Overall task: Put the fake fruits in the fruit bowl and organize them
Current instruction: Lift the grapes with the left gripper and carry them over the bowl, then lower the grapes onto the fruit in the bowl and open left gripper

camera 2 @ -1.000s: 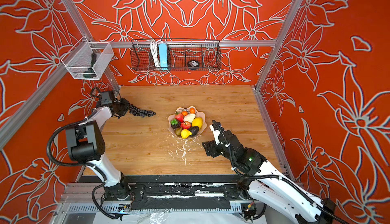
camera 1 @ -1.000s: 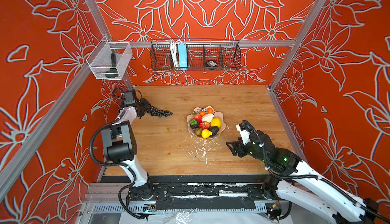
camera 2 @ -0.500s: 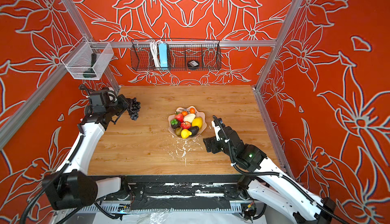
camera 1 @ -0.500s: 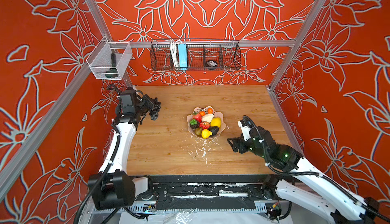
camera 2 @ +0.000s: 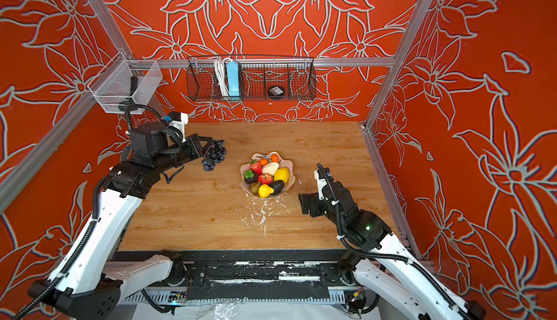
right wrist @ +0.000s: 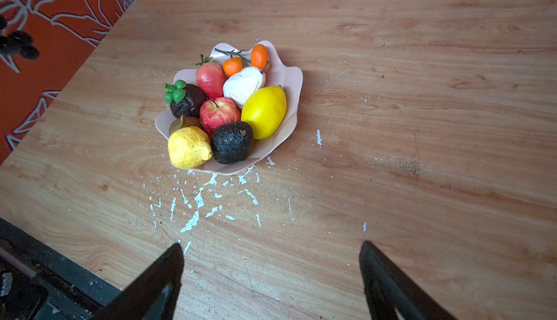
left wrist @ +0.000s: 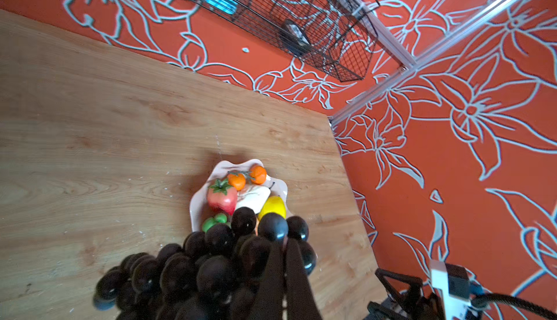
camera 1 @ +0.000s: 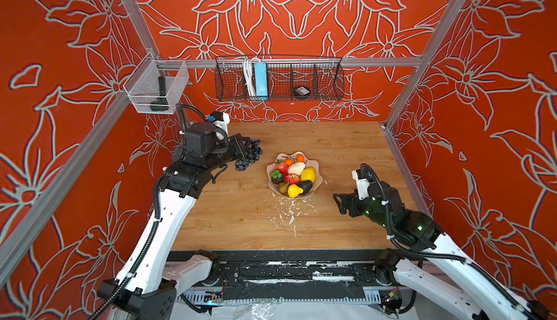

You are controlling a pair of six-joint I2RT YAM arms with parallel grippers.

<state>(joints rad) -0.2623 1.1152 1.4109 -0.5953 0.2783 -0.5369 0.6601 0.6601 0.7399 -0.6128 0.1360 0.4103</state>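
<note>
We found the left gripper (camera 1: 244, 150) clenched on the black grape bunch (camera 1: 249, 158). The bunch hung over the tabletop (camera 1: 241, 213) between the left edge and the fruit bowl (camera 1: 315, 163), apart from the bowl and, as far as we could judge, lifted off the wood. In the left wrist view its dark fingers (left wrist: 297, 273) were pressed close together, with the grapes (left wrist: 196, 267) bulging around and beside them and the bowl (left wrist: 199, 201) lying beyond.

The bowl sat near the middle of the tabletop in both top views, and it was crowded. In the right wrist view we counted:
- a smooth yellow lemon (right wrist: 263, 112) against its rim (right wrist: 294, 74)
- a dark avocado (right wrist: 232, 142)
- a wrinkled yellow fruit (right wrist: 188, 148)
- a red apple (right wrist: 218, 116)
- a red tomato (right wrist: 211, 79)
- a white piece (right wrist: 244, 86)
- two small oranges (right wrist: 232, 66) on a stem
- a dark fruit with a green cap (right wrist: 187, 100)
- a dull green-brown piece (right wrist: 182, 122), half hidden

White flecks (right wrist: 196, 210) were scattered on the wood along the bowl's side toward the near edge.

The right gripper (camera 1: 338, 204) stood released. Its jaws were spread wide and gripped nothing, and it hovered over the tabletop between the bowl and the right edge, closer to the near edge than the bowl was. From its wrist camera, both fingers (right wrist: 162, 276) framed bare wood, well apart from the bowl.
</note>
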